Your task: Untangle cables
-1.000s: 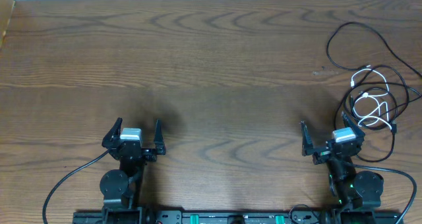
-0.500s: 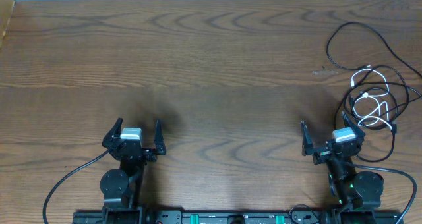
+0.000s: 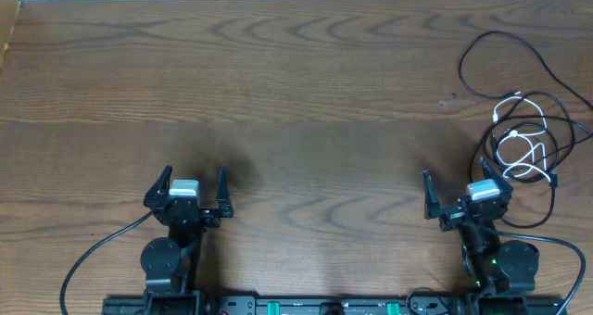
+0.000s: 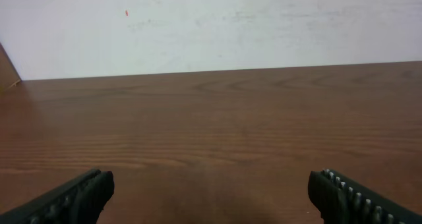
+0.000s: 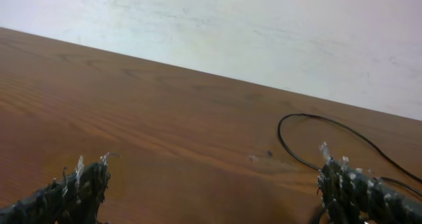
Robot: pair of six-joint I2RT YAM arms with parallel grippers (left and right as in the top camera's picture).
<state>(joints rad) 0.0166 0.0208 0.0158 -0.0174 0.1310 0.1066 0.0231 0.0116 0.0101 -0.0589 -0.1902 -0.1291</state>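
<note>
The cables lie tangled at the table's right side. A short white cable loops inside coils of black cable, and a black loop reaches toward the far edge. One black loop shows in the right wrist view. My right gripper is open and empty, just below and left of the tangle; its fingertips frame bare wood. My left gripper is open and empty at the front left, far from the cables; its view shows table and white wall.
The brown wooden table runs back to a white wall. Thick black arm cables trail at the front left and front right. The arm bases stand along the front edge.
</note>
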